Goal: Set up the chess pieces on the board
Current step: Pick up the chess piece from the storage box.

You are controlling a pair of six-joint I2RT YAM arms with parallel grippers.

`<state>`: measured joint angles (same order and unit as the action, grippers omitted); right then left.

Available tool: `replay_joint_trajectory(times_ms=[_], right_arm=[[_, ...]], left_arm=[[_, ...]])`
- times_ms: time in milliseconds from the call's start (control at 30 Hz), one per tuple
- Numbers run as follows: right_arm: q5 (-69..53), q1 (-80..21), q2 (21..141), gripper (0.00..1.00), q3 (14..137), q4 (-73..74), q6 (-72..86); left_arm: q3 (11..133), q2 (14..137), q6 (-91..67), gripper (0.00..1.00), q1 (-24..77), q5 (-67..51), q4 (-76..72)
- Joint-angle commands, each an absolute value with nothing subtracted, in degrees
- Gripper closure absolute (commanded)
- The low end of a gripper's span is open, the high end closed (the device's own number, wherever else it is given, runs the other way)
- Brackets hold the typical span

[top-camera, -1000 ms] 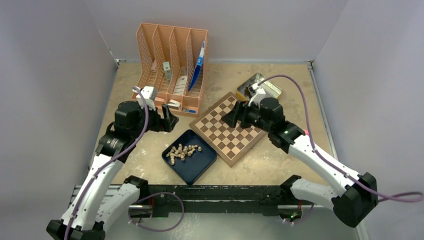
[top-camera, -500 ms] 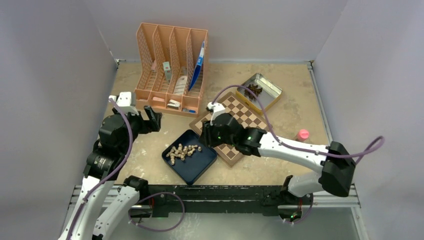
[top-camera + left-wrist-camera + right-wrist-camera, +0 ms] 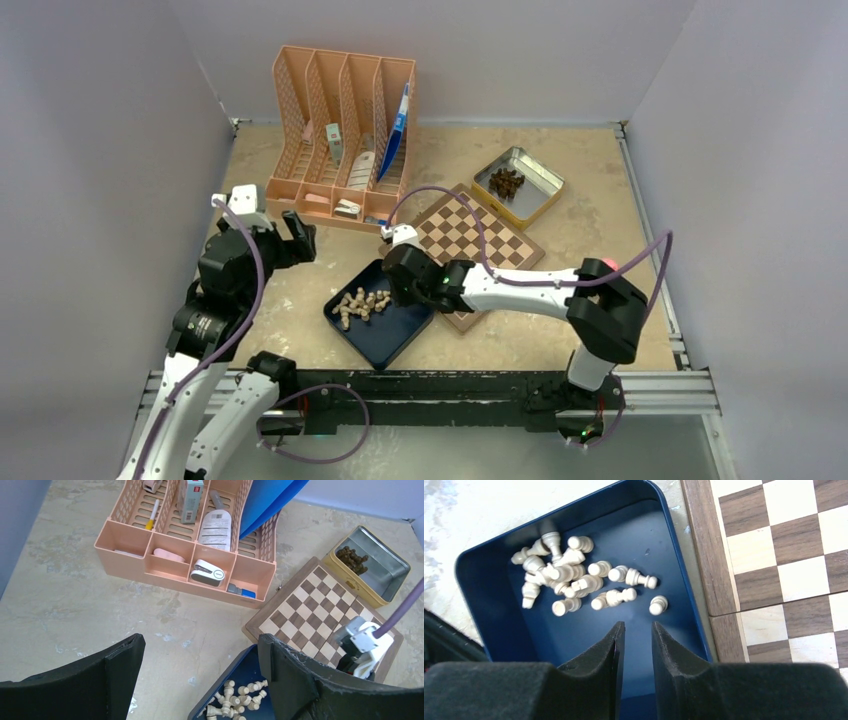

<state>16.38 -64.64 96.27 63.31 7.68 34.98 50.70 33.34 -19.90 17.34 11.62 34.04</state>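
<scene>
**Wood, plastic and metal on a stone-look top**

We see the board (image 3: 774, 555) as smooth, satin-finished wood with a faint grain in its tan and dark brown checks and its brown rim. The chess pieces (image 3: 586, 583) look like pale, matt turned wood. We read the blue tray (image 3: 489, 620) as smooth plastic with a dull sheen. The peach organizer (image 3: 125, 532) looks like moulded, latticed plastic. The tin (image 3: 390, 567) is bright metal inside, and the tabletop (image 3: 65, 600) is matt and mottled. The right gripper (image 3: 637, 626) has matt black, slightly grainy pads.
</scene>
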Motion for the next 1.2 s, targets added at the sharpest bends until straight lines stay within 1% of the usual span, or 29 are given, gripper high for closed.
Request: replay_joint_trajectory(times_ms=[0,200,633,1167], right_arm=[[21.3,-65.3,97.9,0.71,66.5,8.6,35.5],[23.6,-65.4,100.6,0.72,67.2,9.7,36.3],[22.0,-65.5,103.4,0.72,66.3,6.7,35.2],[22.1,-65.6,105.3,0.77,67.0,6.4,33.5]], left_arm=[[50.8,32.5,-20.8,0.17,17.5,14.2,33.1],[50.7,32.2,-20.9,0.16,17.5,14.5,32.9],[50.5,33.6,-20.4,0.17,17.5,12.6,32.4],[50.3,33.8,-20.1,0.18,17.5,11.3,32.3]])
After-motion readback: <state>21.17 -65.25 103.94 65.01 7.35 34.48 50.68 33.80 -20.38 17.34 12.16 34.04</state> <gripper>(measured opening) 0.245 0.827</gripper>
